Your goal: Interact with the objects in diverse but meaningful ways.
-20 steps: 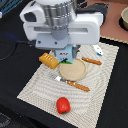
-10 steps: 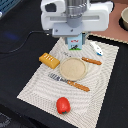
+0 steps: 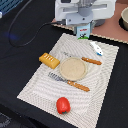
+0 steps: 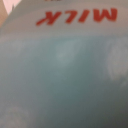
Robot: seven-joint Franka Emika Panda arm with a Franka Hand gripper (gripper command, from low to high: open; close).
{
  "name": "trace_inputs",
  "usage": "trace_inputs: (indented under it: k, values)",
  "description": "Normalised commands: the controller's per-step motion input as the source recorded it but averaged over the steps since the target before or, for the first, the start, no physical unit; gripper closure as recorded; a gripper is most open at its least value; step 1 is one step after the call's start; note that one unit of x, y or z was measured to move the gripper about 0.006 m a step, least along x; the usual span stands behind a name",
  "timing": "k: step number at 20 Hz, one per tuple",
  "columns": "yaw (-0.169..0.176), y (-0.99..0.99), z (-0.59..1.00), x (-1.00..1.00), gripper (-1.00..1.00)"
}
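The gripper [image 3: 83, 31] has moved across, milk carton [image 3: 83, 34] beneath it.

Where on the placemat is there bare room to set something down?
Free: the strip between the bread loaf and the tomato, and the corner beyond the fork. Crowded: around the plate.

Your exterior view looks down at a slant on the striped mat [image 3: 75, 75], the arm at its far edge. Your wrist view sits hard against the milk carton [image 4: 65, 75], blurred. Both views share only that carton [image 3: 83, 34].
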Motion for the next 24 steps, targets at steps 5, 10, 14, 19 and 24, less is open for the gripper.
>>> trace_inputs:
  k: [5, 10, 14, 19, 24]
  values:
    - [0.0, -0.08, -0.51, 0.0, 1.0]
    - [0.0, -0.12, -0.44, -0.07, 1.0]
    - [0.0, 0.0, -0.48, -0.1, 1.0]
    - [0.0, 0.01, -0.28, -0.06, -1.0]
    - [0.015, 0.24, 0.6, -0.03, -1.0]
